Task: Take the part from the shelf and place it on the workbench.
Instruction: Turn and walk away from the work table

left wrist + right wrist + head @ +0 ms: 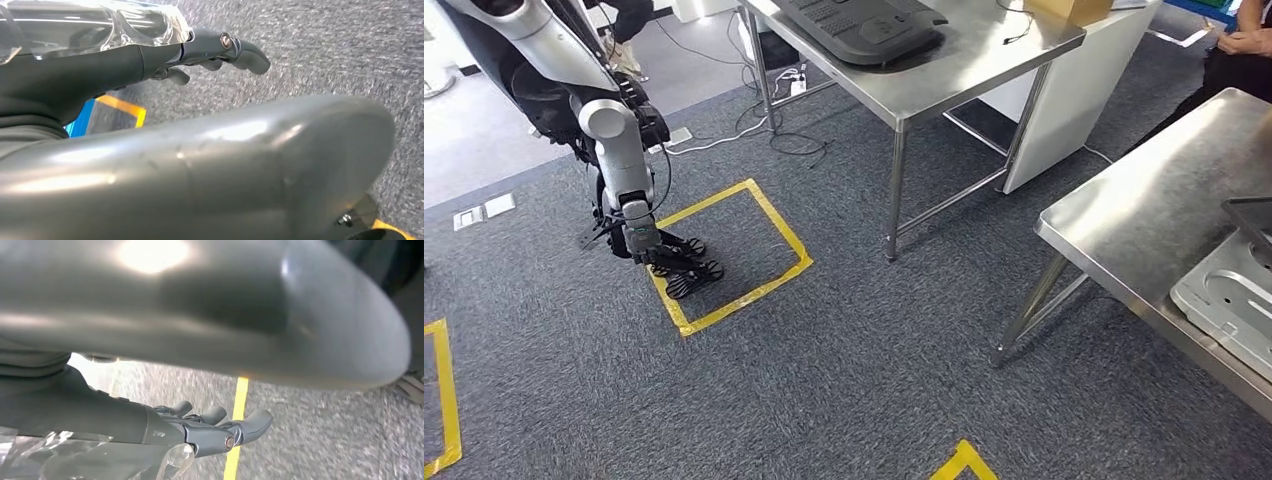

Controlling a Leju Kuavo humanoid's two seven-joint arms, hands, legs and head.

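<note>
A: What are the fingers doing?

B: On the left hand (220, 50) the dark fingers (250, 56) lie stretched out and a little apart, with nothing between them. The right hand (215, 427) looks the same: fingers (255, 421) extended, slightly spread, holding nothing.

A: And what lies around them?

B: Grey carpet (844, 350) under both. A yellow tape line (236, 440) runs past the right hand, and a corner of yellow tape shows by the left.

A: From the head?

B: Another robot stands at a yellow tape square (769, 215) on the floor.

A: Where is the part?

B: A light grey moulded part (1229, 300) lies on the steel workbench (1144, 215) at the right, well apart from that robot. A second steel table (984, 50) stands farther back, carrying a dark tray (864, 25).
</note>
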